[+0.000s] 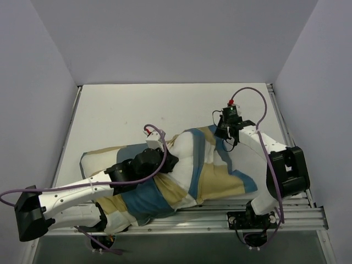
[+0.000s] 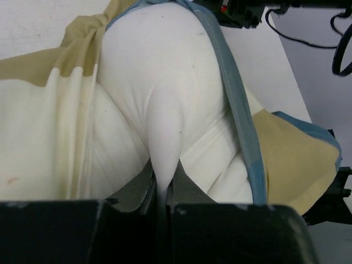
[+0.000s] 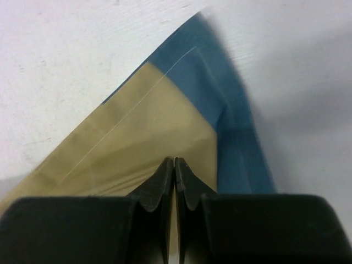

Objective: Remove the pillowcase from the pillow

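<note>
The pillow (image 1: 184, 149) lies slantwise across the table, most of it inside the blue, tan and cream pillowcase (image 1: 220, 179). In the left wrist view a bare white bulge of pillow (image 2: 159, 82) stands out between the case's blue hem and a tan fold of pillowcase (image 2: 297, 159). My left gripper (image 1: 168, 160) (image 2: 165, 184) is shut on a pinch of that white pillow fabric. At the case's far corner my right gripper (image 1: 221, 133) (image 3: 175, 162) is shut on the tan cloth of the pillowcase (image 3: 137, 137), beside its blue edge.
The white table (image 1: 137, 104) is walled at the back and on both sides. A metal rail (image 1: 286, 217) runs along the near edge by the arm bases. Purple cables (image 1: 258, 110) loop over both arms.
</note>
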